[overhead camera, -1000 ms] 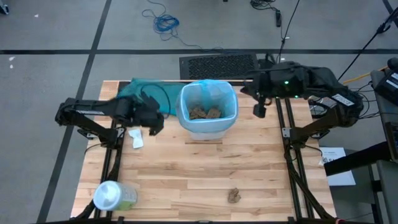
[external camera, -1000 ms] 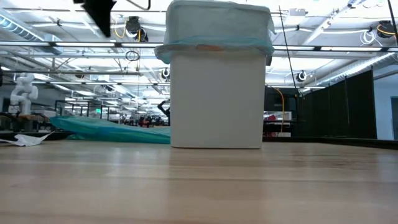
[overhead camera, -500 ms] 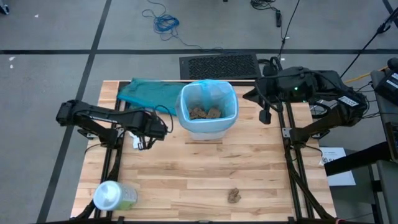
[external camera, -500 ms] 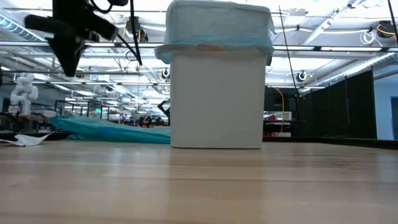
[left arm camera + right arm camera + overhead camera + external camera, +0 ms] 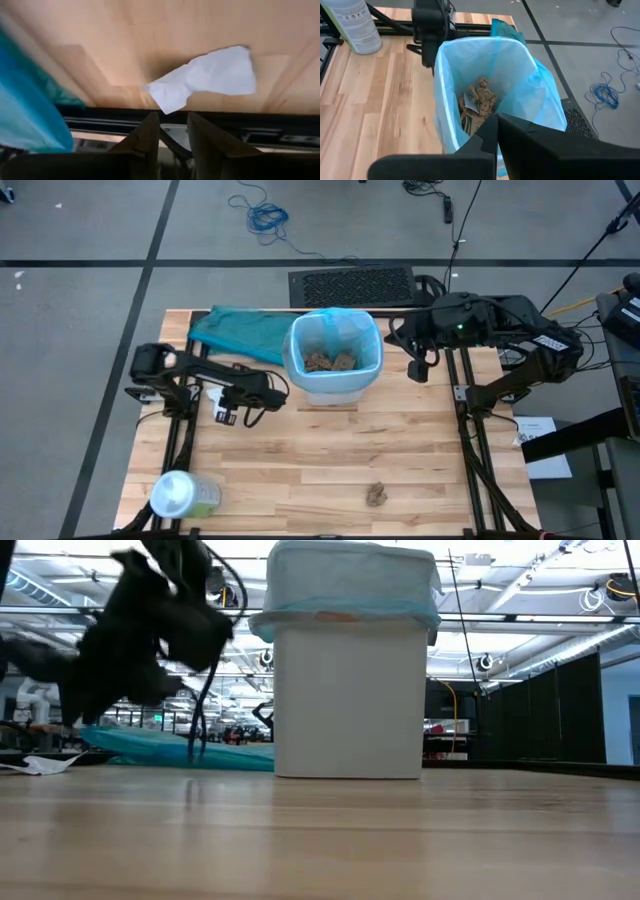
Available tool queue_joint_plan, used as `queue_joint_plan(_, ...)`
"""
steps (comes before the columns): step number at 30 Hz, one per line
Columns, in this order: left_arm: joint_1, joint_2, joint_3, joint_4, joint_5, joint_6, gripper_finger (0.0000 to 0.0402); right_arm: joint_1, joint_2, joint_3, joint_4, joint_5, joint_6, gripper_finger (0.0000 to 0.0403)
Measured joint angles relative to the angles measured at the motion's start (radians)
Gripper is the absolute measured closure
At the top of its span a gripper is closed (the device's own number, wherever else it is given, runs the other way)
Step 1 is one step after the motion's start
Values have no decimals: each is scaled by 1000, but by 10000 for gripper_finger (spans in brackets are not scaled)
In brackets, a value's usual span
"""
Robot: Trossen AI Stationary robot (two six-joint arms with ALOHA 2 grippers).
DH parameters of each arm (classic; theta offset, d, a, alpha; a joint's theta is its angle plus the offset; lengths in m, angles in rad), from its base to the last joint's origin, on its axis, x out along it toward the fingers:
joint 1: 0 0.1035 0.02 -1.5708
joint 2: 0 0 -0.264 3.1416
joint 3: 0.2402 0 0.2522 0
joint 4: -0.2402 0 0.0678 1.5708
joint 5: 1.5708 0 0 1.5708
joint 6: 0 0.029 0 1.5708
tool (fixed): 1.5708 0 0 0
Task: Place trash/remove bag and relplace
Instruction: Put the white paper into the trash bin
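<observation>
Left pincer (image 5: pixel 172 131) slightly parted above white scrap (image 5: pixel 207 80) on surface (image 5: pixel 330 460), right pincer (image 5: pixel 417 368) clenched empty beside bag-lined bin (image 5: pixel 335 355), brown wads (image 5: pixel 477 102) inside

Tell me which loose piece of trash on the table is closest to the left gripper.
The white scrap, right ahead of the left gripper by the table's left edge. The brown wad lies far off near the front edge.

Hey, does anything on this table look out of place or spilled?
Yes. A brown paper wad lies loose near the table's front edge, and a white scrap lies by the left gripper, both outside the lined bin.
</observation>
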Motion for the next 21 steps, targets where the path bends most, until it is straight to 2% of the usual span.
queue_joint_plan(8,42,133,-21,97,-51,140,296,0,4,0,-5,0,0,403)
queue_joint_plan(21,149,173,-22,120,-53,202,296,0,4,0,-17,0,1,403)
